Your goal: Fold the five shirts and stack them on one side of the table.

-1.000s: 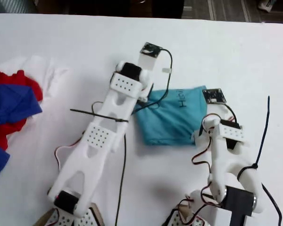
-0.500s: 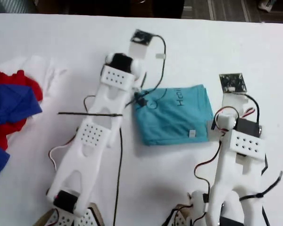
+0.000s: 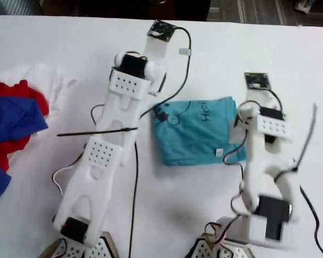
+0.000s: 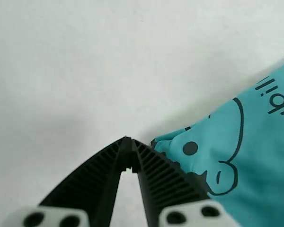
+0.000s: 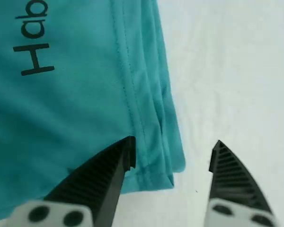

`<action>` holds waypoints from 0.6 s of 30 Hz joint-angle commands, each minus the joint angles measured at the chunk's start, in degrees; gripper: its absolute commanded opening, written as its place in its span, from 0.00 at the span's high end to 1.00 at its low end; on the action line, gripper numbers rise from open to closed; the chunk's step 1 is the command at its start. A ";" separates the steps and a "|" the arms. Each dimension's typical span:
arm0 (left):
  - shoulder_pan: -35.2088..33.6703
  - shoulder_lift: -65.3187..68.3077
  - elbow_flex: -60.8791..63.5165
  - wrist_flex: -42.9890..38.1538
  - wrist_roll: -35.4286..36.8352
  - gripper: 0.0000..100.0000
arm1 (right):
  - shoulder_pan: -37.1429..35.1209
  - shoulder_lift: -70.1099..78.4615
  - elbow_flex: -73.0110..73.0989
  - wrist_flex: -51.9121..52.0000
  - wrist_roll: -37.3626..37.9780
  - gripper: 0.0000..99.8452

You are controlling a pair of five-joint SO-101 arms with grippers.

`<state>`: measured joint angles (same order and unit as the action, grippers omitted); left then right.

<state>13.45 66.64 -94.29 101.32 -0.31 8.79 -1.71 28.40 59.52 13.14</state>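
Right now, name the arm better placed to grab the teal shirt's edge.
Probably right: the right tool is open astride an edge of the teal shirt, while the left tool is shut beside its corner.

Teal shirt [image 3: 196,137]: we note one line of dark lettering [image 5: 33,42] printed on the cloth; we do not transcribe it.
Beside the lettering: we see a dark line-drawn cartoon figure [image 4: 217,163].
White tag [image 3: 219,152]: it sits on the shirt's edge toward the arm bases; any print on it is too small for us to tell.
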 commanded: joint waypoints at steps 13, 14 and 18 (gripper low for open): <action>-4.84 -4.48 -0.66 0.18 -0.97 0.97 | -4.26 16.40 -19.52 6.37 -2.64 0.65; -5.01 -4.40 -0.66 0.18 -0.97 0.97 | -4.26 16.84 -19.60 6.37 -2.73 0.65; -5.27 -4.40 -0.66 0.09 -0.97 0.97 | -4.26 17.45 -19.34 6.37 -4.66 0.65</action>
<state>8.97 66.64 -94.29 101.32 -0.75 5.01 15.69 11.16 65.32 10.33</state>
